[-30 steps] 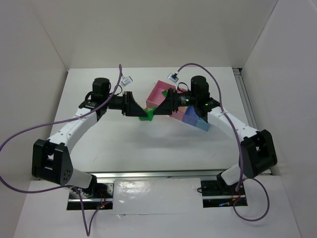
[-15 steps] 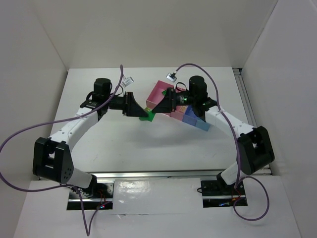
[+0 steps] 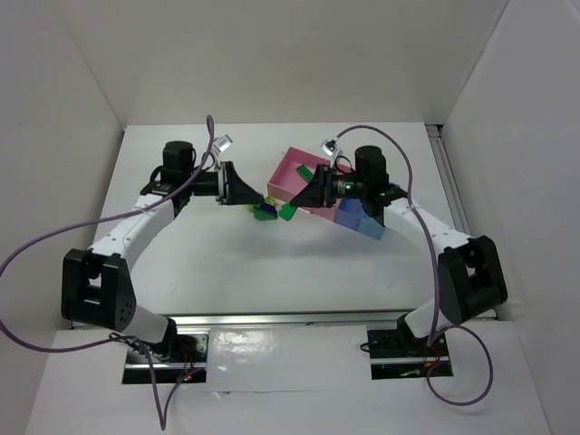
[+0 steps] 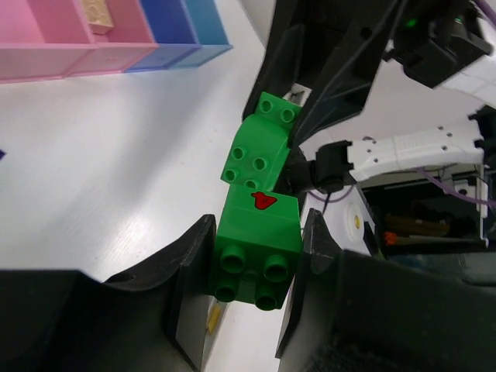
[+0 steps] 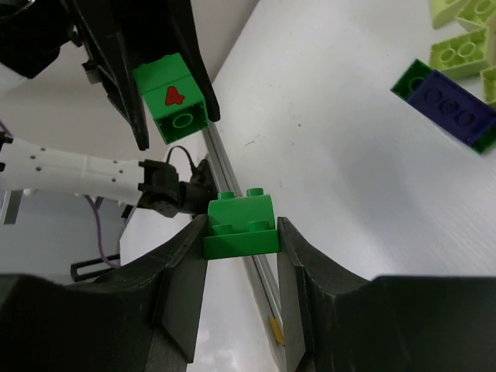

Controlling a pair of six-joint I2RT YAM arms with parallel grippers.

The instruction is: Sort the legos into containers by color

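Observation:
My left gripper (image 4: 256, 232) is shut on a green lego with a red mark (image 4: 257, 244), held above the table. My right gripper (image 5: 240, 232) is shut on a second green lego (image 5: 240, 225), a rounded one. The two bricks hang close together with a small gap between them, and in the top view the left gripper (image 3: 256, 204) and right gripper (image 3: 294, 204) face each other. The containers lie behind them: a pink tray (image 3: 292, 172), a periwinkle tray (image 3: 349, 216) and a light-blue tray (image 3: 372, 228). Loose legos lie on the table: yellow-green ones (image 5: 461, 54) and a dark blue one on a green one (image 5: 449, 105).
White walls close the table in at the left, back and right. A metal rail (image 3: 299, 317) runs along the near edge between the arm bases. A small tan piece (image 4: 97, 15) lies in the pink tray. Purple cables loop from both arms.
The green bricks, together between the two grippers a second ago, now sit apart, one in each. The right gripper has shut on its brick. Both wrists have shifted slightly.

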